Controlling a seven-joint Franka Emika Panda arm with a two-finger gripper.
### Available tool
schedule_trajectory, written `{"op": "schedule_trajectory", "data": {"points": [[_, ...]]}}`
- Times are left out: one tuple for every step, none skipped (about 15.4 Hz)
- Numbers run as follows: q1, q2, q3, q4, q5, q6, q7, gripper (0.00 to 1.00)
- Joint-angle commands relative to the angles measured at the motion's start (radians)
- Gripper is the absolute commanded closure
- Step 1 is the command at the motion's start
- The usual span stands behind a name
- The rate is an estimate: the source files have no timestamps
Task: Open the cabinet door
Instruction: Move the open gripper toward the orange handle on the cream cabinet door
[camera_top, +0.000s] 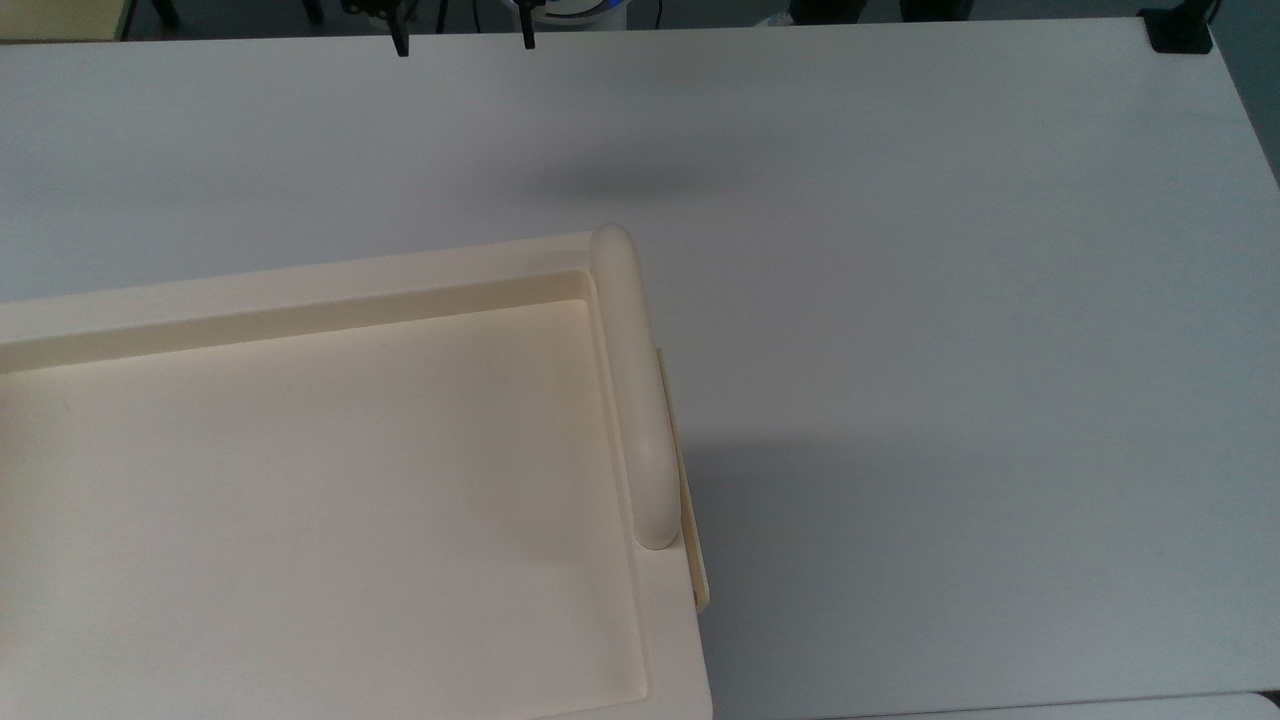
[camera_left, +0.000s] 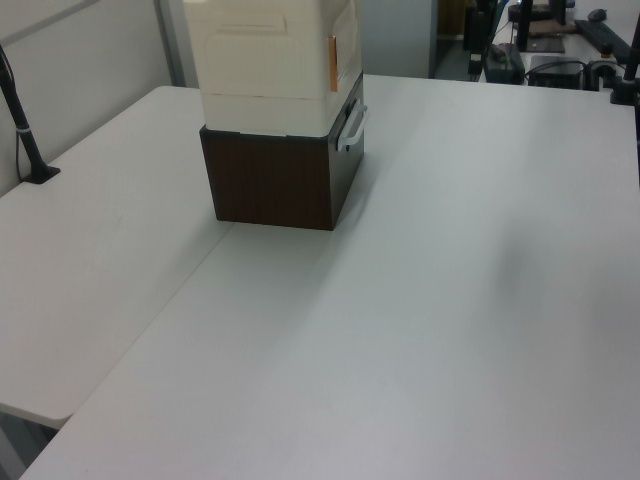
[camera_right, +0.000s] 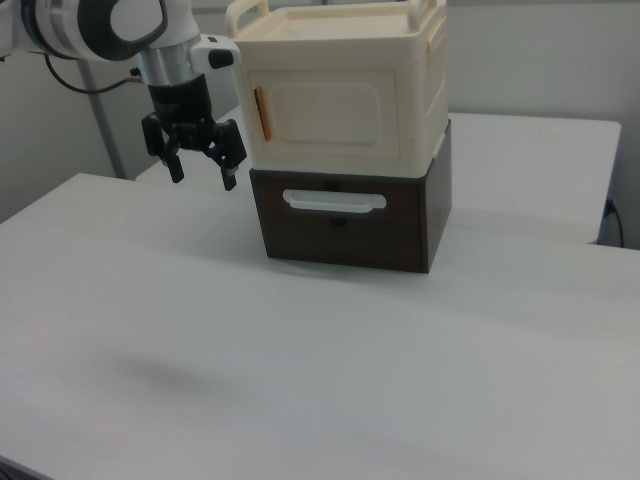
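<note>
Where the top view looks straight down: cream cabinet (camera_top: 320, 480) at lower left, recessed tray-like top, rounded bar (camera_top: 632, 385) along its right edge, cabinet door (camera_top: 690, 520) seen edge-on as a thin strip just right of that bar. White table (camera_top: 950, 300) all around. Gripper (camera_top: 463, 35) at the upper edge, two dark fingertips (camera_top: 400, 42) spread wide, nothing between them, well apart from the cabinet.

In the left view: cabinet (camera_left: 270, 50) at upper left, stacked on a dark brown drawer unit (camera_left: 275, 180) with a pale handle (camera_left: 352, 125).

In the right view: cabinet door (camera_right: 340, 112) closed, flush with the front, orange-brown strip (camera_right: 259, 113) at its left edge. Gripper (camera_right: 200, 165) left of the cabinet, above the table, open, empty, near the door's left edge without touching.
</note>
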Motion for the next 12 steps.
{"op": "schedule_trajectory", "data": {"points": [[0.007,-0.012,-0.006,-0.002,-0.008,0.054,-0.039,0.0],[0.005,-0.017,-0.006,-0.002,-0.007,0.066,-0.039,0.0],[0.004,-0.02,-0.006,-0.002,-0.007,0.083,-0.047,0.0],[0.004,-0.022,-0.006,-0.002,-0.007,0.109,-0.053,0.0],[0.002,-0.022,-0.006,-0.004,-0.007,0.152,-0.055,0.0],[0.001,-0.019,-0.006,-0.006,-0.004,0.203,-0.053,0.0],[0.002,-0.016,-0.006,-0.01,-0.002,0.249,-0.053,0.07],[0.002,-0.011,-0.006,-0.012,0.007,0.29,-0.052,0.18],[0.002,-0.008,-0.006,-0.012,0.036,0.325,-0.052,0.26],[0.002,-0.005,-0.006,-0.013,0.08,0.364,-0.053,0.35],[0.002,-0.003,-0.007,-0.013,0.126,0.401,-0.055,0.46],[0.002,0.004,-0.009,-0.013,0.165,0.433,-0.055,0.5]]}}
